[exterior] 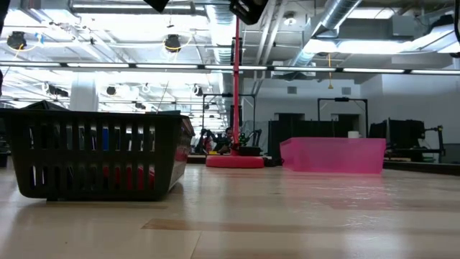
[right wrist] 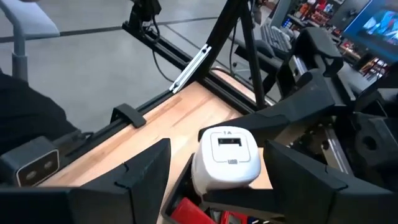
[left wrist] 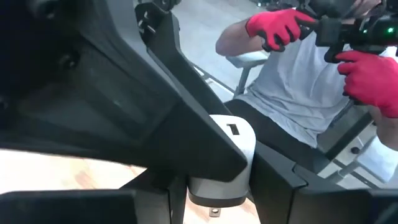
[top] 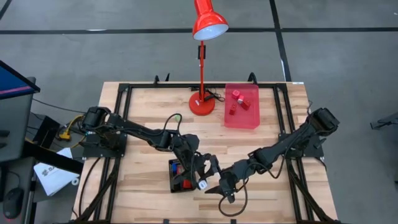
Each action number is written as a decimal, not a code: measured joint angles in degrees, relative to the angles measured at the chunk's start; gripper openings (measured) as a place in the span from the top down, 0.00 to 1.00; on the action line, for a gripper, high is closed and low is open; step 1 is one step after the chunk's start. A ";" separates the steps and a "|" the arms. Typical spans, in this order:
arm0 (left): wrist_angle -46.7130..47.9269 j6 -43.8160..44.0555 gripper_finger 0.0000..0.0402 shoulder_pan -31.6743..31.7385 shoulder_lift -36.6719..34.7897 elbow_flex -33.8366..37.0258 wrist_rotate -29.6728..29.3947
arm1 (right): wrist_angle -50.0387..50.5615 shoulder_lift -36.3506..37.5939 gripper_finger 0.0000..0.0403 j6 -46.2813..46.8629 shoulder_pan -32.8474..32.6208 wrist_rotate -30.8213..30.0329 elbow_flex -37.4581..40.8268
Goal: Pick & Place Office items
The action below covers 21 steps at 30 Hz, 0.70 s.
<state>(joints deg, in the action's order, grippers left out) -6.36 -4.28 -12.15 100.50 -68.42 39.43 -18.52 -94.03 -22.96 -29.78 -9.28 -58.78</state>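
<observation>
Mid-handover above black tray point(top: 176, 186): left gripper point(top: 203, 180) clamped on white charger block point(top: 203, 185), right gripper point(top: 219, 186) spread wide around it (not gripping yet). Next: close right, release left, carry to pink tray point(top: 252, 119).

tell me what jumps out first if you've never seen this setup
The tall red desk lamp at the table's far edge catches the eye first, with a translucent pink tray holding red blocks beside it. Near the front edge, both dark arms meet beside a black basket: the left tool is shut on a small white charger-like piece, and the right tool, open, faces it closely.
</observation>
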 joint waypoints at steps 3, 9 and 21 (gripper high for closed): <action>-0.34 0.14 0.69 -0.04 0.12 -0.02 -0.03 | -0.09 0.14 0.38 0.28 0.30 0.03 -0.02; -0.24 0.11 0.69 -0.04 0.17 -0.02 -0.05 | 0.02 0.26 0.40 0.17 0.31 -0.02 -0.02; 0.17 1.57 0.69 0.29 0.17 0.00 -0.24 | 1.55 0.30 0.54 0.33 0.28 -2.03 -0.02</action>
<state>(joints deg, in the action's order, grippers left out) -6.20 -2.71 -11.86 100.66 -68.42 39.19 -16.96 -93.73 -22.63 -29.50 -11.31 -58.81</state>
